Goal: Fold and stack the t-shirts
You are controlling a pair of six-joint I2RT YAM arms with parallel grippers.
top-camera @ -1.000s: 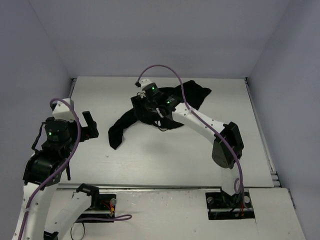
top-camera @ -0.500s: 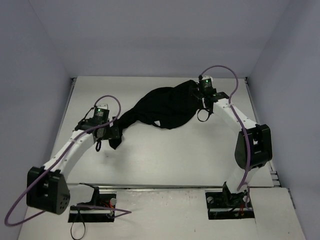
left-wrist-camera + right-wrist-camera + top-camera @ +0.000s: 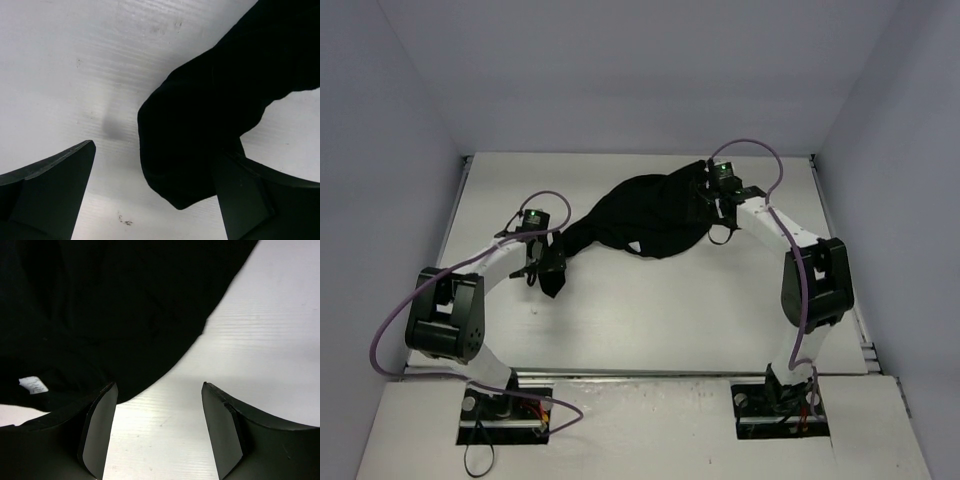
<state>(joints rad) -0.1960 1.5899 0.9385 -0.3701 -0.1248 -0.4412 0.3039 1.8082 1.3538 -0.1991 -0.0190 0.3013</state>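
Note:
One black t-shirt [image 3: 650, 215] lies rumpled across the far middle of the white table [image 3: 660, 300], with a narrow end trailing down to the left. My left gripper [image 3: 548, 268] is at that trailing end. In the left wrist view the gripper [image 3: 157, 150] is open wide, and the cloth's rounded end [image 3: 190, 145] lies between the fingers, close to the right one. My right gripper [image 3: 706, 200] is at the shirt's right edge. In the right wrist view the gripper [image 3: 159, 385] is open over bare table, with the cloth [image 3: 115, 310] reaching the left finger [image 3: 97, 430]. A white label [image 3: 33, 385] shows.
Pale walls close the table in at the left [image 3: 390, 180], back and right. A metal rail [image 3: 650, 372] runs along the near edge by the arm bases. Purple cables [image 3: 745, 145] loop above both wrists.
The right arm has swung from the shirt's middle to its right edge. The left arm has come out from the left side to the trailing end.

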